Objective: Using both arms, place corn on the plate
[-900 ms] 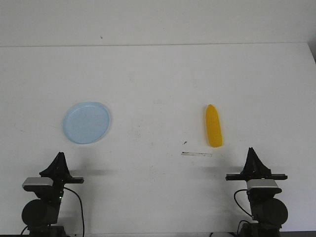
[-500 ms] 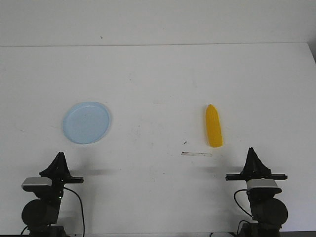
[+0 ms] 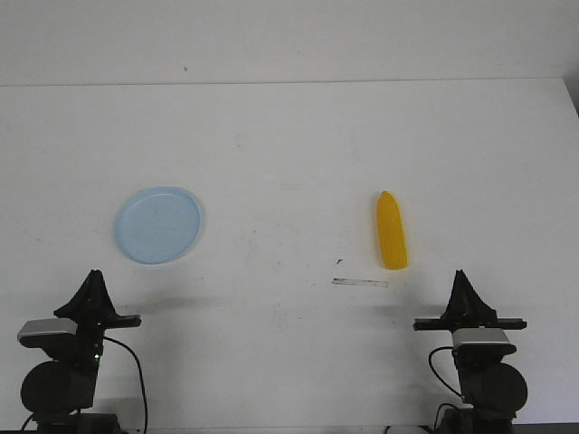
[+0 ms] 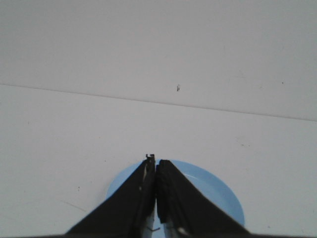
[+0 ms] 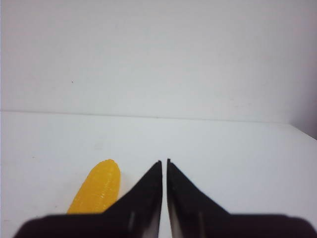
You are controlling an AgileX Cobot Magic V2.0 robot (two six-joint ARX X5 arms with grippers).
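Observation:
The yellow-orange corn [image 3: 391, 231] lies on the white table right of centre, its tapered end pointing away from me. It also shows in the right wrist view [image 5: 97, 188], left of the fingers. The pale blue plate [image 3: 158, 224] sits at the left and is empty; in the left wrist view it lies [image 4: 218, 193] behind the fingers. My left gripper [image 3: 92, 277] is shut and empty, near the front edge, short of the plate. My right gripper [image 3: 461, 275] is shut and empty, near the front edge, right of the corn's blunt end.
A thin pale strip [image 3: 360, 283] and a small dark speck [image 3: 338, 261] lie on the table just in front of the corn. The table's far edge meets a plain wall [image 3: 289, 41].
My left arm has shifted a little to the left and its gripper tip now sits slightly higher in view. The right arm, corn and plate have not moved.

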